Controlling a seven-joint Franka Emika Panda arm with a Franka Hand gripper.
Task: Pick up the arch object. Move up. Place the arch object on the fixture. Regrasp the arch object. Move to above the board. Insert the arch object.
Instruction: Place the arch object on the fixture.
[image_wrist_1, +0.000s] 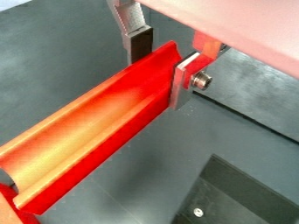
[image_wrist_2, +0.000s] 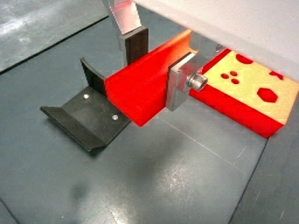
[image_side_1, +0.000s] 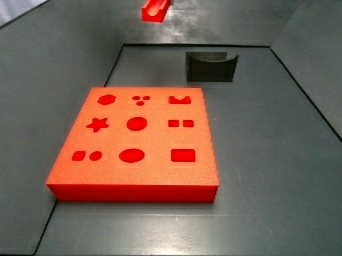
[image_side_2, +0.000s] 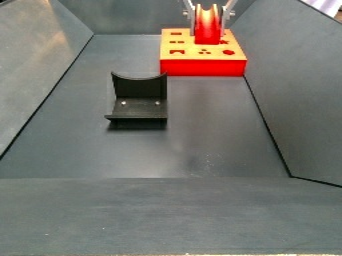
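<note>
One piece is in play: the arch object (image_wrist_1: 100, 122), a long red grooved bar, is sitting clamped between the gripper (image_wrist_1: 162, 66) plates, gripped near one end with the rest of the bar projecting out past the fingers. In both wrist views a silver finger (image_wrist_2: 177, 86) is pressing one flank and a dark pad (image_wrist_2: 136, 45) the opposite one, so the gripper is closed on the bar and carrying it clear of the floor.

In a side view the bar (image_side_1: 156, 9) is hanging high in the air, touching nothing; in a side view from the opposite end it (image_side_2: 206, 22) is showing end-on, in line with the board (image_side_2: 203, 53).

The fixture (image_wrist_2: 87, 112) is lying below and off to one side of the gripper, empty, with nothing resting in its notch (image_side_2: 136, 98). The board (image_side_1: 136, 140) is lying below on the other side, near the silver finger, and its arch cut-out (image_side_1: 182, 99) is unfilled.

Judgement: pick-up and lift are looking done. Whether the fixture rest and regrasp are finished cannot be told from these pictures. Insertion is definitely outstanding, and the bar would need lowering into the arch cut-out.
</note>
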